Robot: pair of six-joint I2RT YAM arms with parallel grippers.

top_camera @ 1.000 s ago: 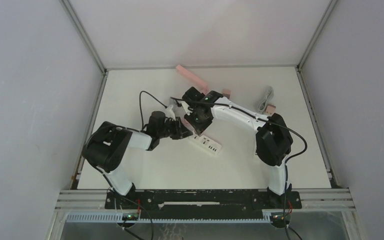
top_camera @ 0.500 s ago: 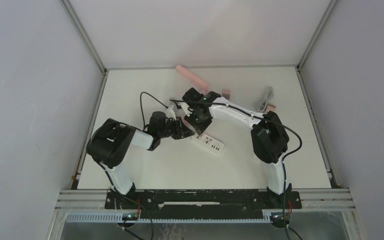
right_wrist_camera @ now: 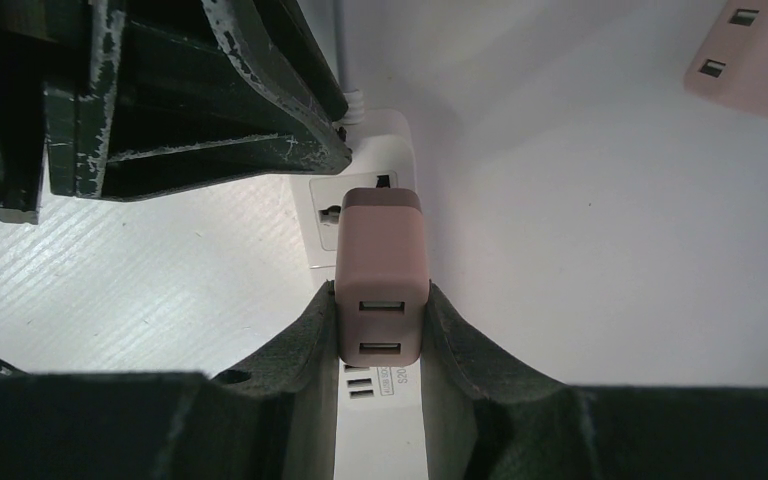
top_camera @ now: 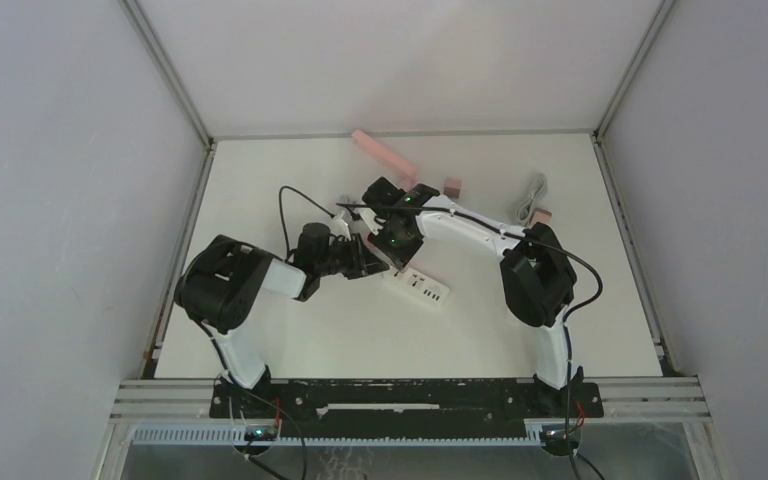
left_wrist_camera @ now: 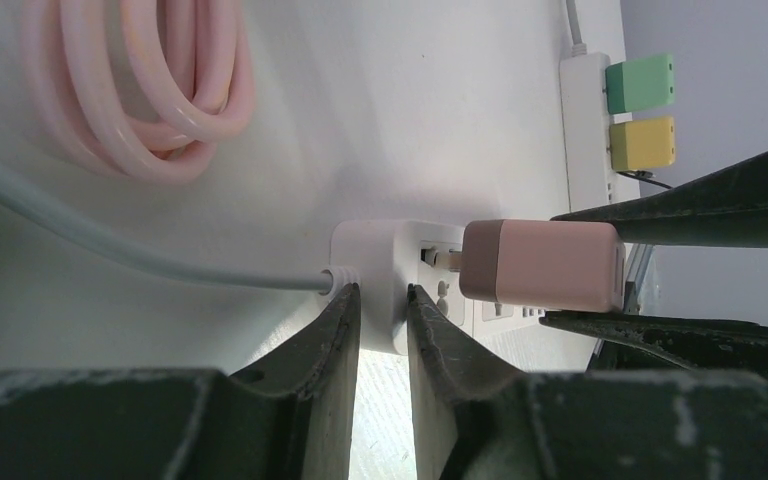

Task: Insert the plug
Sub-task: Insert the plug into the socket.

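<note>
One pink plug [right_wrist_camera: 381, 255] is held clamped between the two fingers of the right gripper [right_wrist_camera: 381, 300], at one end of a white strip [left_wrist_camera: 375, 245]. Its prongs [left_wrist_camera: 446, 258] are seen reaching the socket face, while the body stands off it. Two USB ports are counted on its back. The strip's cabled end is pinched between the two fingers of the left gripper [left_wrist_camera: 382, 295]. Farther off lie a second strip [left_wrist_camera: 582, 170] carrying one green plug [left_wrist_camera: 640, 82] and one yellow plug [left_wrist_camera: 643, 143], one pink coil [left_wrist_camera: 160, 90], and a second pink plug [right_wrist_camera: 760, 55].
</note>
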